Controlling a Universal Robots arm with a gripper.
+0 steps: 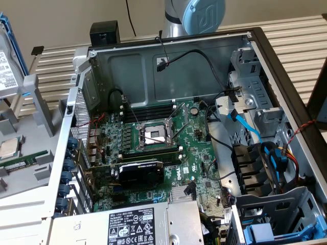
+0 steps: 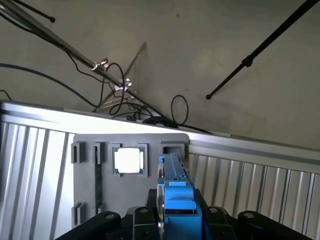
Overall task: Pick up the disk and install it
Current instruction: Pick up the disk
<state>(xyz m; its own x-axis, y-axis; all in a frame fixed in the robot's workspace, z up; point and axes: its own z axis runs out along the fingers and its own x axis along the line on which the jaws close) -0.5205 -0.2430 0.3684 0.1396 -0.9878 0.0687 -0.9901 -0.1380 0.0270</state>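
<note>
Blue plastic carrier of disk (image 2: 177, 200) stands edge-up, pinched in black pincer (image 2: 175, 220); grey slotted tray (image 2: 150, 137) beyond.

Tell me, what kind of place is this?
Probably a computer-assembly workbench: an open computer case showing its motherboard, spare parts in a grey tray, and a robot arm above.

PSU (image 1: 138, 224) label: black-on-white panel w/ cert marks & warning symbols, a barcode, small print too tiny to read. GPU (image 1: 140, 171) has a black strip with a small logo, lettering barely legible; mobo (image 1: 196, 168) carries a small white logo near its edge, unreadable. Arm joint cap (image 1: 204, 13) shows part of a pale "UR"-type logo; disk (image 1: 7, 66) label at the exterior view's left has print but none readable.
</note>
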